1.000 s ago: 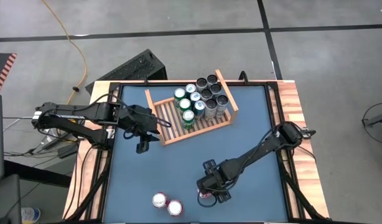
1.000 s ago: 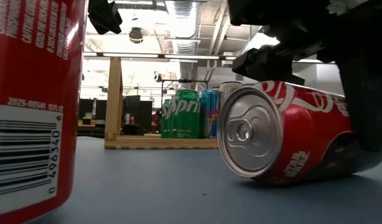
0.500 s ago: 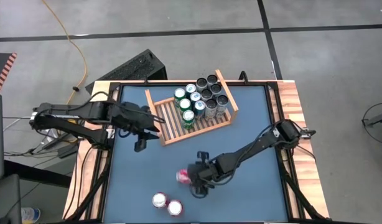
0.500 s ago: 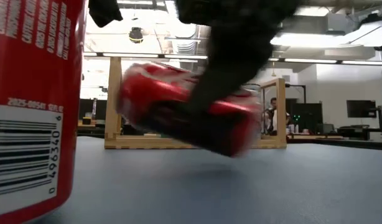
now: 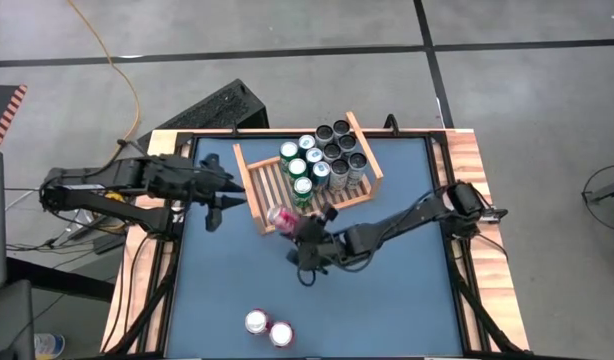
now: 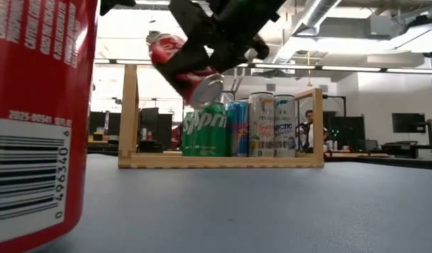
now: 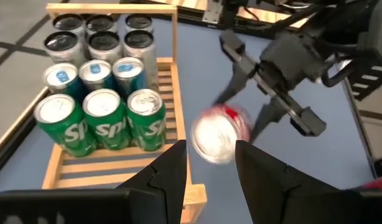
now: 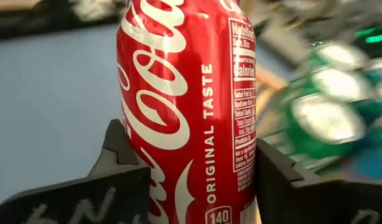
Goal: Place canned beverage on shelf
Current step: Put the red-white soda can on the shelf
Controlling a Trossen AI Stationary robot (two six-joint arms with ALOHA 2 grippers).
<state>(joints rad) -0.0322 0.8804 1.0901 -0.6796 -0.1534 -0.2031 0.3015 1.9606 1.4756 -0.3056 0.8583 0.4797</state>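
Two dark arms work over a blue table edged in wood. On it, toward the far side, lies the shelf, a light-brown slatted rack set at an angle; its right half is packed with upright cans, green ones nearest the open slats, blue and dark ones behind. The right gripper reaches in from the table's right side and is clamped on a red cola can, fingers pressed against both flanks. That can is lifted clear of the table and tilted, its silver top aimed toward the left arm, hanging at the shelf's near edge beside the green cans. The left gripper hovers just left of the shelf, fingers spread with nothing between them. Two more red cans stand together near the table's front edge.
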